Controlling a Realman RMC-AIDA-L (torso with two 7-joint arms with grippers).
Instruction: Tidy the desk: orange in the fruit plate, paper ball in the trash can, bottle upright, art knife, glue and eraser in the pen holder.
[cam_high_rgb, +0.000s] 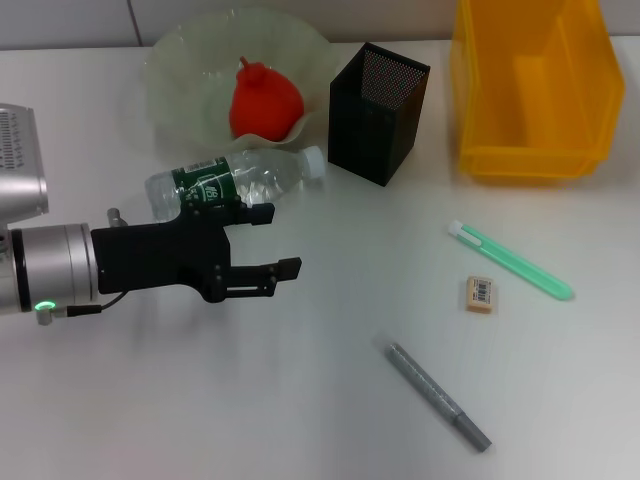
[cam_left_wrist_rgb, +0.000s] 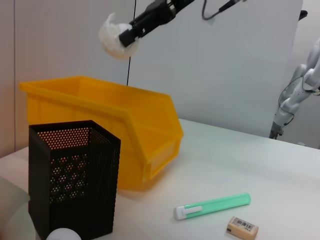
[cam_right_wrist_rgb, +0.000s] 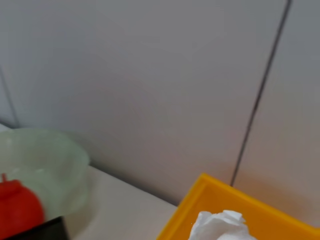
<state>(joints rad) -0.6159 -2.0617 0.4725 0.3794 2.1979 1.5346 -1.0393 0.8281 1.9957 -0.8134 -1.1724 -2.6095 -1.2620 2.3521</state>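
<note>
Our right gripper (cam_left_wrist_rgb: 131, 34) pinches the paper ball (cam_left_wrist_rgb: 114, 36) high above the trash can (cam_left_wrist_rgb: 100, 125). Dropped crooked, it could miss. Our left gripper (cam_high_rgb: 272, 240) is spread by the bottle (cam_high_rgb: 235, 180).

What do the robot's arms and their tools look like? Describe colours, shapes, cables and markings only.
The left arm has a silver cylindrical wrist with a glowing green light and a thin cable beneath. Its left tool is matt black, with a blocky body and two flat, straight fingers. The right tool, seen from the left wrist view, is a slim black assembly with dark cables looping behind it.
</note>
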